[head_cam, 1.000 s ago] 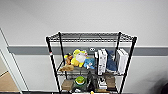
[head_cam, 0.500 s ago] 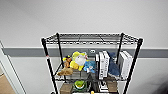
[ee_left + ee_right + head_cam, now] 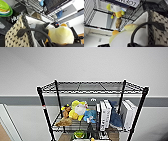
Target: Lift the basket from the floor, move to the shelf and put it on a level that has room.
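Both pincers look closed on something, and the basket [image 3: 18, 36] looks carried by its loop handles [image 3: 144, 26], kept level so the plush inside isn't dumped. Shelf [image 3: 92, 109] is faced mid-frame, top level [image 3: 92, 87] bare.

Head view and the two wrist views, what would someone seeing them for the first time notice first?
In the head view, the black wire rack stands against a grey wall, its top tier bare, while the tier below is crowded with plush toys and upright white books. In both wrist views, the cream woven basket looms close, its black loop handle arching over a yellow plush inside.
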